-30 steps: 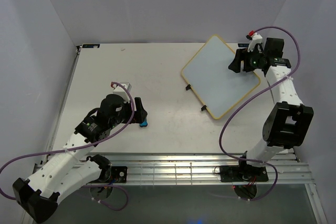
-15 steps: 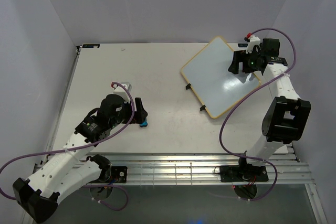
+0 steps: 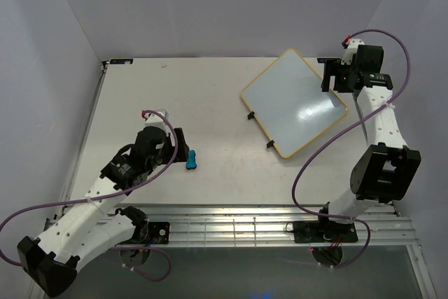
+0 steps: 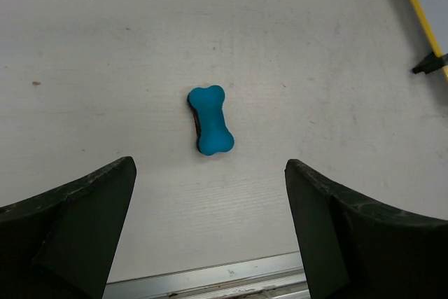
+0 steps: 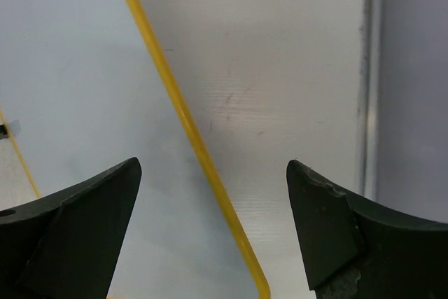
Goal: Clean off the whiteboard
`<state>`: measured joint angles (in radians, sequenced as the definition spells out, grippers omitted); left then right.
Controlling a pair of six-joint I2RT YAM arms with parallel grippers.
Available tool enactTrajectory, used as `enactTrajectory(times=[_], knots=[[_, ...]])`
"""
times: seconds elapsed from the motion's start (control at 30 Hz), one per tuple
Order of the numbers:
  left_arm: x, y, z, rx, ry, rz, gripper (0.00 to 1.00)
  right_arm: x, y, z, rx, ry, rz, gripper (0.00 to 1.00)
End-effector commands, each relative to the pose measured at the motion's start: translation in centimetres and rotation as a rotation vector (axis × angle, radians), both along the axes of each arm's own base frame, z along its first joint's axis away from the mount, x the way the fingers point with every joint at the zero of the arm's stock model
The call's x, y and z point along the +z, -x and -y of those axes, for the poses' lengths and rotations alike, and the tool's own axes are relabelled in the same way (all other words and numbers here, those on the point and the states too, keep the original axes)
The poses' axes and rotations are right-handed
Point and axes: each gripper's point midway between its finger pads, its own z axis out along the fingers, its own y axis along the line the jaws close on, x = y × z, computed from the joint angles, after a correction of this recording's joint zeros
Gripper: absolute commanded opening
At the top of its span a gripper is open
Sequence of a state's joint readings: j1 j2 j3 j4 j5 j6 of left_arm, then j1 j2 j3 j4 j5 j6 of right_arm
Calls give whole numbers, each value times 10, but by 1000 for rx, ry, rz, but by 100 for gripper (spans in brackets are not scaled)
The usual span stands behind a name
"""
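The whiteboard (image 3: pixel 294 103) lies flat at the back right of the table, turned like a diamond, with a yellow-tan frame and two black feet on its left side. Its face looks blank from above. My right gripper (image 3: pixel 327 75) is open and empty above the board's far right edge; in the right wrist view the yellow frame (image 5: pixel 189 131) runs between the spread fingers of my right gripper (image 5: pixel 213 166). The small blue eraser (image 3: pixel 190 160) lies free on the table. My left gripper (image 3: pixel 179 148) is open just left of it, the eraser (image 4: pixel 210 119) ahead of my left gripper (image 4: pixel 210 173).
A metal rail (image 3: pixel 266 218) runs along the table's near edge and shows in the left wrist view (image 4: pixel 210 281). The table's right edge strip (image 5: pixel 371 68) and the side wall are close beside the right gripper. The whiteboard's frame and a foot (image 4: pixel 428 64) are right of the eraser.
My right gripper opened wider and moved up and right; the briefly tilted board lies flat again. My left gripper drew back left, leaving the eraser on the table.
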<state>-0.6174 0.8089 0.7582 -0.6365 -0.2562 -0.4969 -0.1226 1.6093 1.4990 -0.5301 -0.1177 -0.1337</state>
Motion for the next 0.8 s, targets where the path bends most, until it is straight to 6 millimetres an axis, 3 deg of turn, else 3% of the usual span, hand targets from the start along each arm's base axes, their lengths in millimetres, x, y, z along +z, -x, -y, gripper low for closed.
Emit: enactTrajectory(times=[0.0,0.1,0.13,0.17,0.2,0.23,0.27,0.3,0.33,0.37,0.43,0.53,0.57,0.7,0.77], knots=[[13,-10,-24,145,-38,48,98,80,19,28,-186,80,153,90],[26,-19,-34,198,-42,80,98,102,44,14,-165,29,187,90],[32,-22,-39,224,-46,87,98,105,52,-1,-114,-12,198,90],[38,-24,-41,238,-49,98,98,127,68,-19,-71,-33,268,90],[45,-27,-46,266,-60,114,98,119,78,-27,-64,-58,260,90],[63,-31,-48,281,-45,147,98,121,87,-33,-75,-79,279,90],[73,-33,-49,286,-50,165,98,138,105,-42,-55,-95,341,90],[77,-36,-52,299,-72,165,98,138,114,-46,-55,-110,347,90],[98,-41,-54,311,-61,195,98,129,123,-46,-59,-110,332,90],[104,-43,-55,317,-73,199,98,135,140,-46,-57,-109,360,90],[124,-49,-61,338,-102,222,98,126,156,-42,-68,-83,353,90],[144,-52,-71,356,-126,259,98,127,185,-32,-103,-44,362,90],[159,-52,-74,359,-115,285,98,132,197,-33,-98,-46,388,90],[181,-46,-91,382,-169,289,98,144,228,-45,-48,-62,431,90],[195,-37,-98,388,-171,313,98,141,246,-49,-20,-61,417,90]])
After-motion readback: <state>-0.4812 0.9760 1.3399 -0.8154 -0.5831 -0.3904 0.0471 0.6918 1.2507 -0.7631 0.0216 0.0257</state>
